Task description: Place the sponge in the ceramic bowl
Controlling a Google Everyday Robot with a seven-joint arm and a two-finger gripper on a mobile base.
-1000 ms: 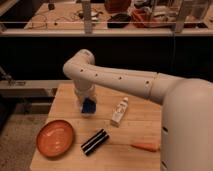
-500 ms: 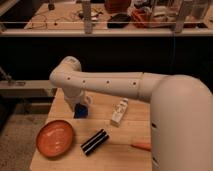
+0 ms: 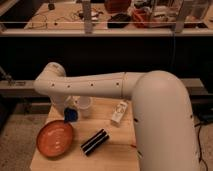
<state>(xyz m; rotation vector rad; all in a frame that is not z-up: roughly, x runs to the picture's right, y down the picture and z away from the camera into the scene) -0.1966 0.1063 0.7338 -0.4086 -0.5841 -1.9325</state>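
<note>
The dark-blue sponge (image 3: 71, 116) hangs just above the back right rim of the orange ceramic bowl (image 3: 54, 139), which sits at the front left of the wooden table. My gripper (image 3: 68, 112) comes down from the white arm's elbow at the left. It is shut on the sponge, and its own bulk hides most of the sponge's top. The bowl has nothing in it.
A clear plastic cup (image 3: 84, 106) stands right beside the sponge. A black ribbed bar (image 3: 95, 142) lies front centre and a small white bottle (image 3: 119, 112) lies to its right. My arm's large white body (image 3: 160, 125) covers the table's right side. A dark shelf edge runs behind.
The gripper has carried the sponge left and down, from the middle of the table to the bowl's rim. The clear cup, hidden before, now shows.
</note>
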